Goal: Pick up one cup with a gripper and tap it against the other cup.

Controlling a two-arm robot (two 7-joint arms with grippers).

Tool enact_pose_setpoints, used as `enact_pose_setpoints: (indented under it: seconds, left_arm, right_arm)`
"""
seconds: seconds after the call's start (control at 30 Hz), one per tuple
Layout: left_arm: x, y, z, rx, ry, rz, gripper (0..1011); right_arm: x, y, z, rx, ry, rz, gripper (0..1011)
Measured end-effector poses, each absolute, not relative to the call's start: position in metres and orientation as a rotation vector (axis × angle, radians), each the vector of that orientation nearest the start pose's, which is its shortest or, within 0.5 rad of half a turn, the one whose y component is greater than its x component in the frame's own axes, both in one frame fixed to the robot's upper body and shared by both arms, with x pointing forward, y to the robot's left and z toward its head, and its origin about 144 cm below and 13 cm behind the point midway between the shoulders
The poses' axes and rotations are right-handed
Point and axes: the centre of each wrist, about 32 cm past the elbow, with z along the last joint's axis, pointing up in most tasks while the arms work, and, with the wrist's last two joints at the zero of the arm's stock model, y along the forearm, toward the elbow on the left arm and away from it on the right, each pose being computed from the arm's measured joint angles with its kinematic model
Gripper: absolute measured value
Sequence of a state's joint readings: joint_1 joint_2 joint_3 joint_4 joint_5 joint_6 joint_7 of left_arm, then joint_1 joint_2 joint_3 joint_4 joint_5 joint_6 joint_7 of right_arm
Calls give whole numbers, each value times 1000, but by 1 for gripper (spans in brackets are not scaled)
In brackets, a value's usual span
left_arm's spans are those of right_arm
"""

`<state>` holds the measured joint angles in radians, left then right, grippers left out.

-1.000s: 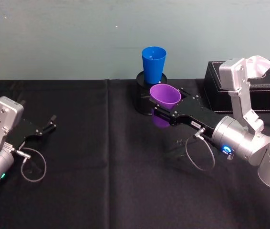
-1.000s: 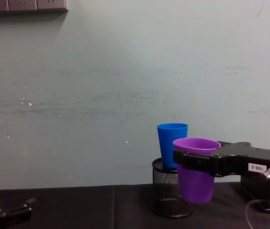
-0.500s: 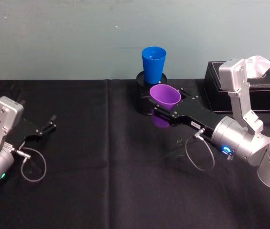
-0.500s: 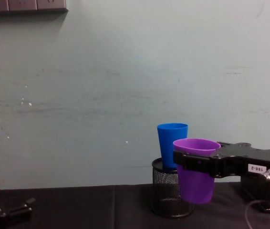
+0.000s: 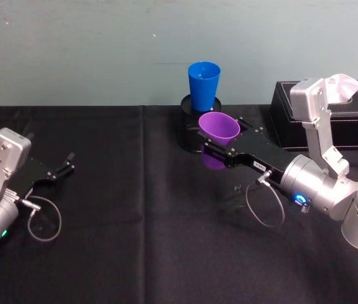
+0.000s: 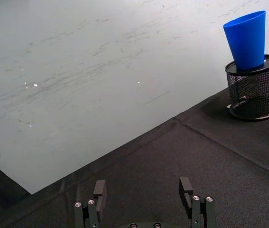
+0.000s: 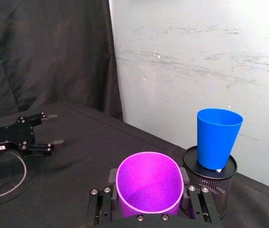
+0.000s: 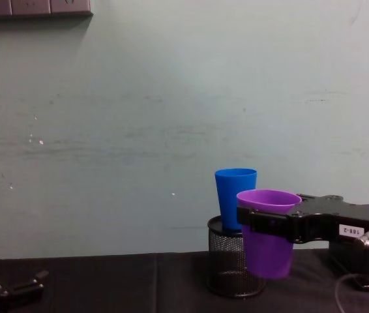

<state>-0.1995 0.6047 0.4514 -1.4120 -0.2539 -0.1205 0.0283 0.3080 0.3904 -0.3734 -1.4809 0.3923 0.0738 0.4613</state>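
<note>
Out over the middle of the black cloth (image 5: 135, 240), the right gripper (image 5: 219, 140): clamped on the purple cup (image 5: 219, 126), one flat black finger (image 7: 112, 178) on each side, just under the rolled rim. Purple cup standing straight, mouth up, bottom up off the cloth in the chest view. Small white number label (image 8: 352, 229) on the black gripper body, and a blue ring light (image 5: 302, 201) farther back on the silver arm (image 5: 321, 187). Just behind the purple cup, the blue cup (image 5: 203, 85): upright, with its bottom sitting on the flat, closed top of a round black mesh holder (image 5: 188, 130) on the cloth by the wall (image 5: 71, 50). Blue rim a bit higher than the purple rim. From the chest, purple cup partly covering the right side of the blue one; from the right wrist, a little gap between the two, so close together but not touching as far as can be seen. Far off on the left side of the cloth, low down, the left gripper (image 6: 142, 184): fingers wide apart. At the back on the right, a black box (image 5: 356, 126).
</note>
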Motion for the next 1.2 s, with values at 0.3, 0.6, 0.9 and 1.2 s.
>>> enact_pose_setpoints:
  seconds: [0.3, 0.6, 0.9, 1.2]
  left_arm:
    - [489, 310, 1140, 304, -285, 1248, 1000]
    - [489, 310, 1140, 304, -285, 1248, 1000]
    - [489, 310, 1140, 304, -285, 1248, 1000]
    - [489, 310, 1140, 304, -285, 1248, 1000]
  right_arm:
    - [526, -242, 1201, -60, -47, -807, 723]
    - [526, -242, 1201, -60, -47, -807, 723]
    - [526, -242, 1201, -60, -47, -807, 723]
    - [526, -242, 1201, -60, -47, -807, 723]
